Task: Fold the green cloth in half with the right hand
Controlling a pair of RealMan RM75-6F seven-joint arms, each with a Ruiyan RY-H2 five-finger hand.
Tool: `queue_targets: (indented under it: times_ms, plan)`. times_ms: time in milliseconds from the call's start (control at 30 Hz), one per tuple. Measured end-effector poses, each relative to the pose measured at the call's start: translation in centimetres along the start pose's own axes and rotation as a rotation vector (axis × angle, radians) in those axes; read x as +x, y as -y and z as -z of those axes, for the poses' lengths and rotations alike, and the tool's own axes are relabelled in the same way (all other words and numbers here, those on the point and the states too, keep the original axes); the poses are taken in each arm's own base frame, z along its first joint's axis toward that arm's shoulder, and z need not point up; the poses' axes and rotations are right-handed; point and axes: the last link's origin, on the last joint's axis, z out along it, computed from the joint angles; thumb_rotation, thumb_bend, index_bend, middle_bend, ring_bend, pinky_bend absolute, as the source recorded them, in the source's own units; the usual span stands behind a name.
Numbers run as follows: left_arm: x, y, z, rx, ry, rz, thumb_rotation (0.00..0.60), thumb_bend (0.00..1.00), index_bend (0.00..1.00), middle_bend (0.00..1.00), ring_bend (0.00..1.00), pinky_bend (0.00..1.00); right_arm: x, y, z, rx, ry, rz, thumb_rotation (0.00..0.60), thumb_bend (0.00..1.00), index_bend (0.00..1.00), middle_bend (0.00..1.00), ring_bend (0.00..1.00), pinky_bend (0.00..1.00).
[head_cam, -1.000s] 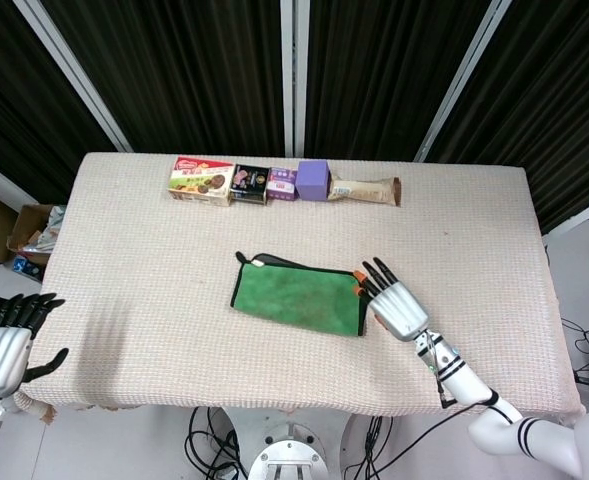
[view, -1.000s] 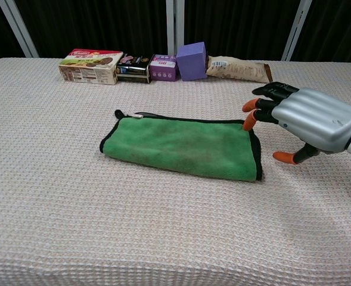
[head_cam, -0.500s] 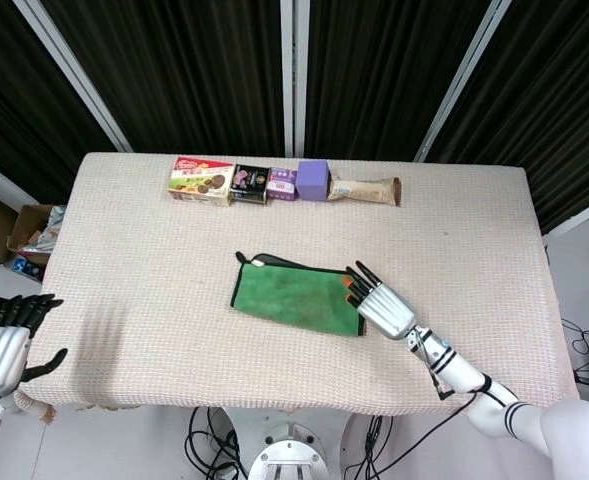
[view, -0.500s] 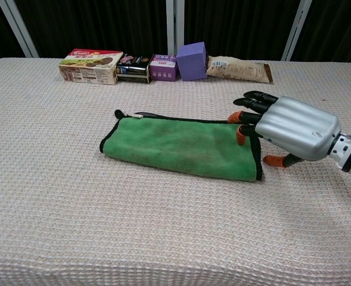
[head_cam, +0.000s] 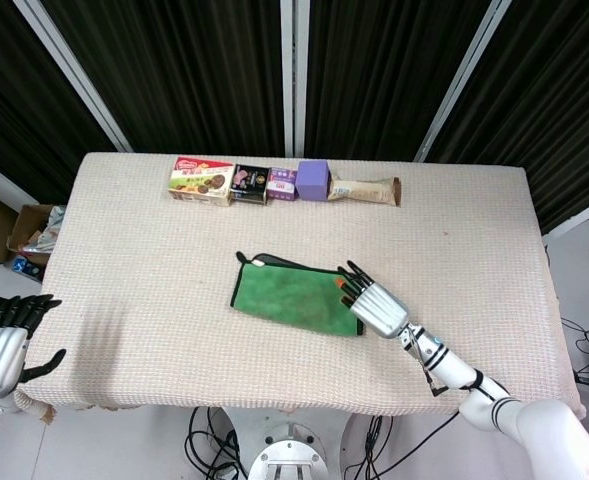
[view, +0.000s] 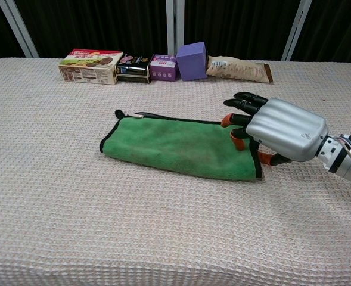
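The green cloth [head_cam: 292,298] [view: 175,145] lies flat in the middle of the table, a long rectangle with a dark hem, looking doubled over. My right hand [head_cam: 373,304] [view: 273,129] is at its right end, palm down, fingers spread and reaching over the cloth's right edge. The orange fingertips [view: 236,140] sit over the green fabric; the thumb lies beside the hem. Nothing is gripped. My left hand [head_cam: 2,343] hangs off the table's front left corner, fingers apart and holding nothing.
Along the table's far edge stand a biscuit box [head_cam: 201,180] [view: 88,66], a dark box [head_cam: 248,183], a small purple carton [view: 162,67], a purple cube [head_cam: 314,180] [view: 191,61] and a snack packet [head_cam: 365,189] [view: 238,68]. The table [head_cam: 134,280] has a beige woven cover.
My right hand has slid left from beside the cloth until its fingers reach over the cloth's right edge. The cloth and the left hand have not moved.
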Motion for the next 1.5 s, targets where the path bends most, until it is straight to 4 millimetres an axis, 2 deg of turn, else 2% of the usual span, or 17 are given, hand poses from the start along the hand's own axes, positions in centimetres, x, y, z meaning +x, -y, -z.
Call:
queue_targets:
  times_ms: [167,267,600,700,767,967,1067,1200,1300,1500]
  plan:
    - [0.0,-0.2,-0.1,-0.006,0.004,-0.001,0.600,0.23,0.20,0.14,0.12,0.09,0.4,-0.2,0.3,-0.006,-0.028,-0.005,0.600,0.38,0.58,0.24,0.01,0.00]
    - [0.0,-0.4,-0.2,-0.010,0.006,-0.003,0.600,0.23,0.20,0.14,0.12,0.09,0.8,-0.7,1.1,-0.021,-0.056,-0.007,0.600,0.39,0.60,0.25,0.01,0.00]
    - [0.2,-0.8,-0.4,-0.020,0.008,-0.003,0.600,0.23,0.20,0.14,0.12,0.09,3.4,-4.6,8.2,-0.117,-0.111,0.036,0.600,0.38,0.61,0.25,0.01,0.00]
    - [0.0,-0.9,-0.6,-0.022,0.012,0.001,0.600,0.23,0.20,0.14,0.12,0.09,4.4,-4.7,8.6,-0.116,-0.120,0.042,0.600,0.39,0.61,0.25,0.01,0.00]
    - [-0.1,-1.0,-0.7,-0.027,0.013,0.005,0.600,0.23,0.20,0.14,0.12,0.09,4.9,-4.3,7.7,-0.107,-0.129,0.039,0.600,0.39,0.61,0.25,0.01,0.00]
    - [-0.2,-0.7,-0.7,-0.024,0.014,0.005,0.600,0.23,0.20,0.14,0.12,0.09,5.3,-3.0,2.6,-0.057,-0.082,0.060,0.600,0.38,0.61,0.26,0.01,0.00]
    - [-0.3,-0.4,-0.6,-0.018,0.020,0.003,0.600,0.23,0.20,0.14,0.12,0.09,5.5,-1.7,-1.2,-0.019,-0.049,0.073,0.600,0.38,0.61,0.26,0.01,0.00]
    - [-0.5,0.0,-0.4,-0.007,0.027,0.009,0.600,0.23,0.20,0.14,0.12,0.09,6.4,1.1,-6.7,0.047,-0.043,0.076,0.600,0.38,0.61,0.26,0.01,0.00]
    - [-0.5,0.3,-0.3,0.000,0.027,0.013,0.600,0.23,0.20,0.14,0.12,0.09,6.9,2.6,-9.5,0.085,-0.046,0.096,0.600,0.38,0.61,0.26,0.01,0.00]
    - [-0.6,0.7,0.0,0.009,0.028,0.019,0.600,0.23,0.20,0.14,0.12,0.09,6.4,4.1,-12.3,0.122,-0.017,0.147,0.600,0.38,0.62,0.26,0.01,0.00]
